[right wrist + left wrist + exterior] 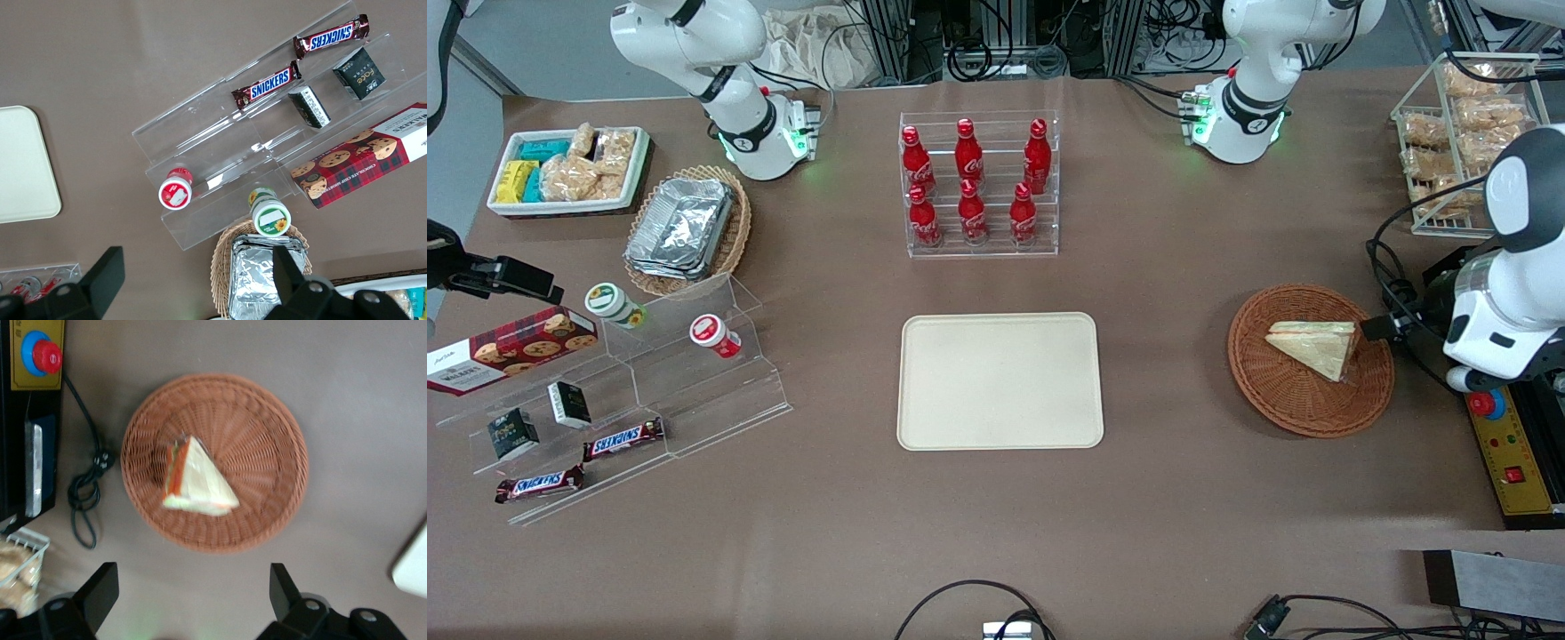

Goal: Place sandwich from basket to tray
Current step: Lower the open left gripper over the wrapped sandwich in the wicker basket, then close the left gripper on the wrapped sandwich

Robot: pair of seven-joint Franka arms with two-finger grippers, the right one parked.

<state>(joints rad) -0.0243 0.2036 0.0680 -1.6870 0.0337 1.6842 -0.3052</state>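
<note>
The sandwich [1313,346] [198,480], a wrapped triangular wedge with red-orange filling at one edge, lies in the round reddish-brown wicker basket [1280,391] [267,440]. My left gripper [1376,327] [193,593] hangs open and empty above the basket's rim at the working arm's end, well above the sandwich and not touching it. Its two dark fingers [100,590] stand wide apart. The cream rectangular tray [1000,380] [413,567] lies flat at mid-table, toward the parked arm from the basket, with nothing on it.
A control box with a red button [1507,444] [41,357] and a looped cable [87,493] lie close to the basket at the working arm's end. A wire rack of snack bags [1458,133] stands farther from the camera. A clear rack of red bottles [980,182] stands past the tray.
</note>
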